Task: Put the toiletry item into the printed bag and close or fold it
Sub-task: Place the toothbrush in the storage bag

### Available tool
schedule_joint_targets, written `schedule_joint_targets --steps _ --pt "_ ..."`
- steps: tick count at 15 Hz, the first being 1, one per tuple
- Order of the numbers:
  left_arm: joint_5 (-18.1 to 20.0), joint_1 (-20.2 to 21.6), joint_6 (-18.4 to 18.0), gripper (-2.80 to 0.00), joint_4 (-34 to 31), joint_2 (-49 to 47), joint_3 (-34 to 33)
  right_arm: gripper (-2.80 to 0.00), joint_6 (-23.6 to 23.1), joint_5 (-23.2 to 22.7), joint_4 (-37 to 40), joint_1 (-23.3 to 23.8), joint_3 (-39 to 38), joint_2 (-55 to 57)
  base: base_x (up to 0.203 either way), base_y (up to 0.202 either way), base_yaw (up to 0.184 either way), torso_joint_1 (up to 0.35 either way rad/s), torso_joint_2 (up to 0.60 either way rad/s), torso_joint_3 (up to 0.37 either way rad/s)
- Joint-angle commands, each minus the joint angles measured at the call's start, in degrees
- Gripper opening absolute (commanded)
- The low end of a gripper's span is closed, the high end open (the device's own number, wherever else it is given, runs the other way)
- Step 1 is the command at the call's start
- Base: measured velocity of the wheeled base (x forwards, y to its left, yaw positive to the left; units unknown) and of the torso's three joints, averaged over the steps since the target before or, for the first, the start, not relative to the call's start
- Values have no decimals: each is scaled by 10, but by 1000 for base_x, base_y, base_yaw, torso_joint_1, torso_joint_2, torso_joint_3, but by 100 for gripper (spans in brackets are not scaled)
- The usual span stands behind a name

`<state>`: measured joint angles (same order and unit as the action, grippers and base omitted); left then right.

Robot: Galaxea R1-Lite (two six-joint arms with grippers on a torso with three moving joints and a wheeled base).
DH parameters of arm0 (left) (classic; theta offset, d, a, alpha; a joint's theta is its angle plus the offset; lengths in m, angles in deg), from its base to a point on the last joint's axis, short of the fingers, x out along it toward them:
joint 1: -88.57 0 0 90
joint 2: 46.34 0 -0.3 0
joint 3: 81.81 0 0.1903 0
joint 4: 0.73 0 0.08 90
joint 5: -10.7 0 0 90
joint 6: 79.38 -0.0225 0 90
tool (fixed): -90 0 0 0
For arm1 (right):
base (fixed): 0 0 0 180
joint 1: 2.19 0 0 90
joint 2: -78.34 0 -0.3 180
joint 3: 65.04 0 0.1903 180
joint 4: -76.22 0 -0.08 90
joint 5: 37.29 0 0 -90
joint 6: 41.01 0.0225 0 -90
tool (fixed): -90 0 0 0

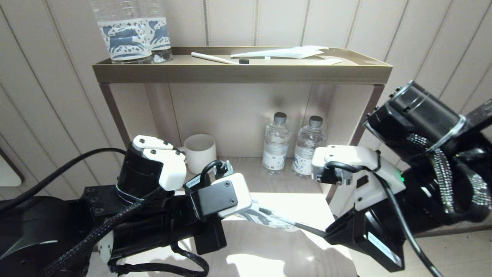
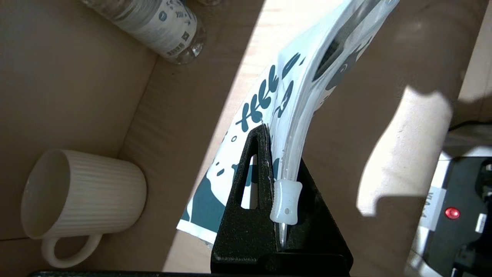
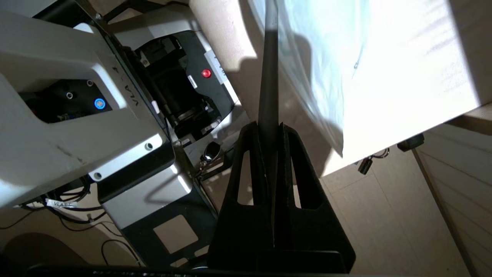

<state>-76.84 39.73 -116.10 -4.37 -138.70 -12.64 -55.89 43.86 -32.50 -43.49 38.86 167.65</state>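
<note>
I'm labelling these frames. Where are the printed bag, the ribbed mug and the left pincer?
printed bag (image 2: 265,96): left wrist view, on its leaf print.
ribbed mug (image 2: 100,196): left wrist view, on its ribbed side wall.
left pincer (image 2: 273,175): left wrist view, between its fingertips, shut on the bag.

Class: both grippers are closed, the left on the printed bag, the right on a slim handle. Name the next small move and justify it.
Probably the right gripper should ease the toothbrush further along into the printed bag. The left gripper pinches the pouch above the lower shelf, and much of the handle shows outside it.
</note>
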Motion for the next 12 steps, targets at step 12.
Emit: schedule_joint_targets --steps 12 --pt "4 -27 19 -280 0 21 -14 -280 -9 -3 -43 -22 51 65 0 0 0 0 0 0"
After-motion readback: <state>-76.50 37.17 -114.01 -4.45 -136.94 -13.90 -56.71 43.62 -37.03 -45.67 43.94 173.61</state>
